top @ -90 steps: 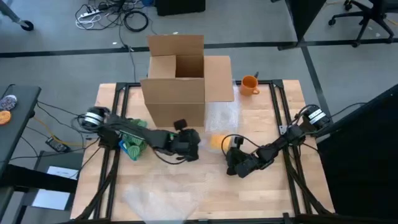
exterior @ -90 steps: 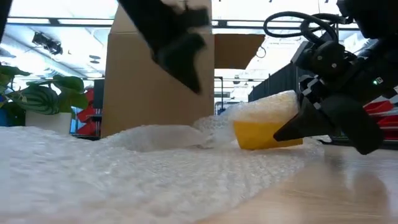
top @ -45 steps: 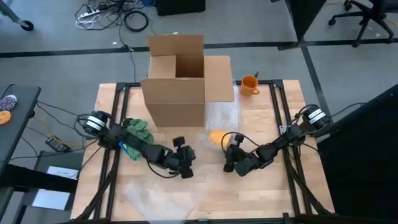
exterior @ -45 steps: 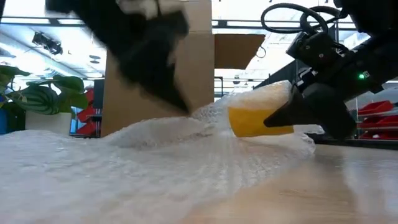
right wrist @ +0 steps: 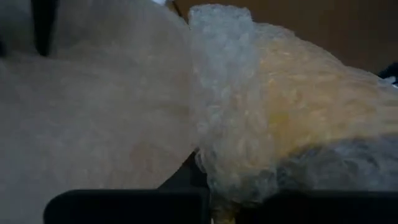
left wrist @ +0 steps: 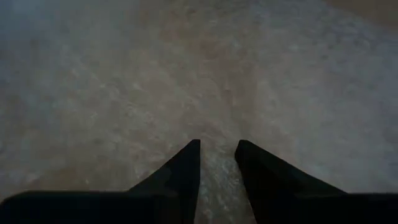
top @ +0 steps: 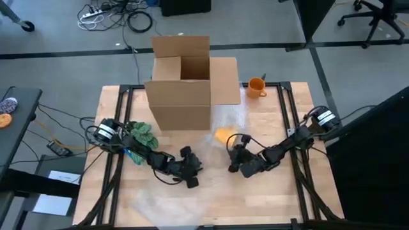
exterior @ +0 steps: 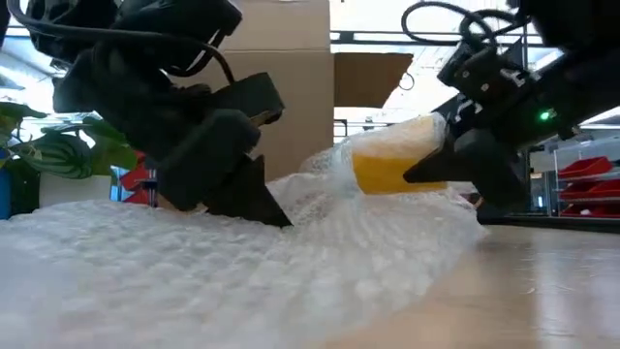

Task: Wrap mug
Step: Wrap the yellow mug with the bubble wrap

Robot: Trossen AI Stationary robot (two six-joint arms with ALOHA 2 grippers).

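1. The high view places the yellow mug mid-worktop, just before the cardboard box.
2. The low view shows the right gripper clamped on the mug, lifted, bubble wrap draped over it.
3. The left wrist view shows the left gripper slightly parted, tips on the wrap.
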